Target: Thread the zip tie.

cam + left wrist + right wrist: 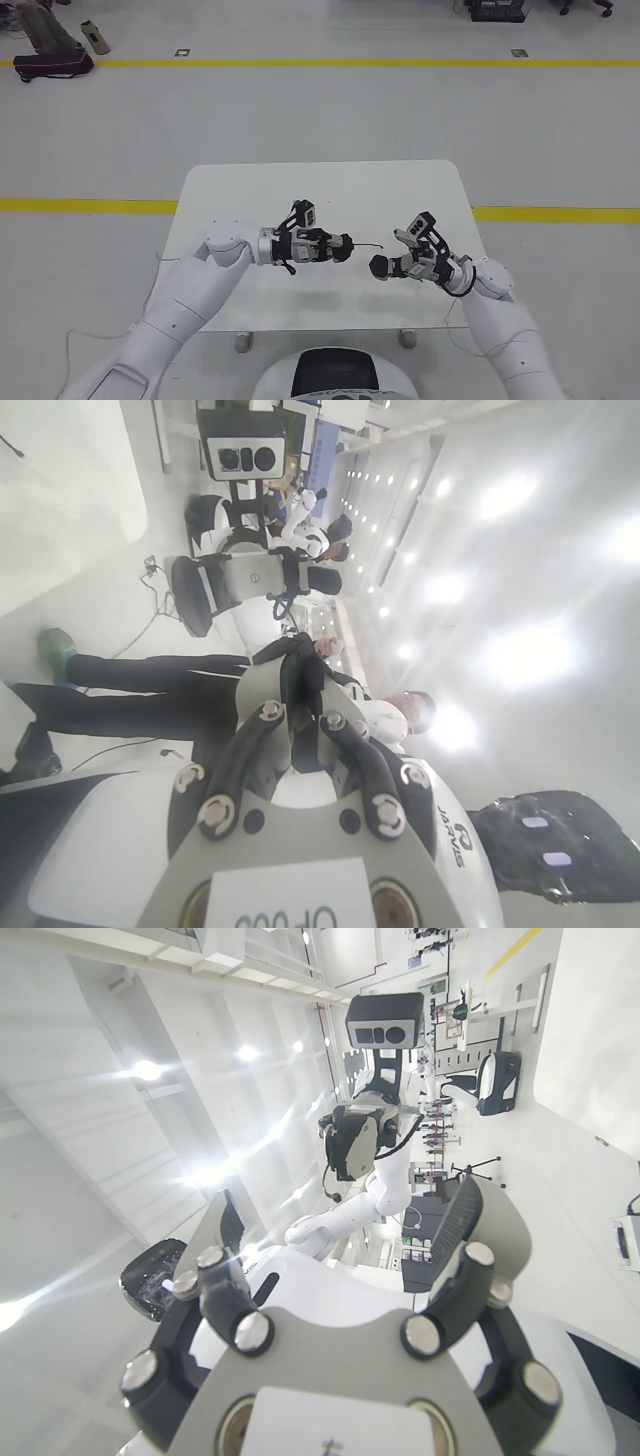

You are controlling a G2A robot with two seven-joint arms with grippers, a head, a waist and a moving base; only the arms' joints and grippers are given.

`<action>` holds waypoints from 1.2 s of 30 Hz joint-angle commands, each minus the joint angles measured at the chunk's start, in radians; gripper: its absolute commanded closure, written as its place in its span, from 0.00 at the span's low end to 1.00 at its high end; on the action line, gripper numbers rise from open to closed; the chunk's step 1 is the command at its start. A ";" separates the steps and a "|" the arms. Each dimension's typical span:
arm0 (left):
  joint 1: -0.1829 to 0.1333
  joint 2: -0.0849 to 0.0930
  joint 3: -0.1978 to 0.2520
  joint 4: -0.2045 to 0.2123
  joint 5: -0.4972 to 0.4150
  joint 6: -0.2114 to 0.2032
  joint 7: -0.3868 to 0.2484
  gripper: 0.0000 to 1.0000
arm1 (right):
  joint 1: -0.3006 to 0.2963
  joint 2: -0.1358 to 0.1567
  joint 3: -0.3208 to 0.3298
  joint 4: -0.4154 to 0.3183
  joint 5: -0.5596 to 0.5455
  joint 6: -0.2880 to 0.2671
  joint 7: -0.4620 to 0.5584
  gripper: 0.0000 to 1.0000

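Both arms hang over the white table (400, 190), wrists turned toward each other. My left gripper (340, 247) is shut on a thin black zip tie (368, 244), whose free end sticks out toward the right arm. In the left wrist view the fingertips (299, 647) press together on a dark strip. My right gripper (379, 266) sits just right of and slightly nearer than the tie's tip, not touching it. Its ribbed fingers (457, 1213) stand wide apart with nothing between them, so the right gripper (345, 1188) is open. Facing it is the left gripper (350, 1148), with the tie (330, 1185) curling from it.
The table top around the grippers is bare; its front edge (330, 325) lies nearer me than they do. Yellow floor lines (300, 63) run beyond the table, and a dark bag (50, 62) rests on the floor far back left.
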 commanded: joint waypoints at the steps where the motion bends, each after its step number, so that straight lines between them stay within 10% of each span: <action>1: -0.002 -0.002 0.004 0.018 -0.019 -0.001 0.009 1.00 | 0.001 0.010 -0.018 -0.008 0.010 -0.020 0.000 0.00; 36: 0.000 0.012 -0.008 0.058 -0.090 -0.050 -0.034 1.00 | 0.046 0.063 -0.101 0.001 0.161 -0.041 0.000 0.00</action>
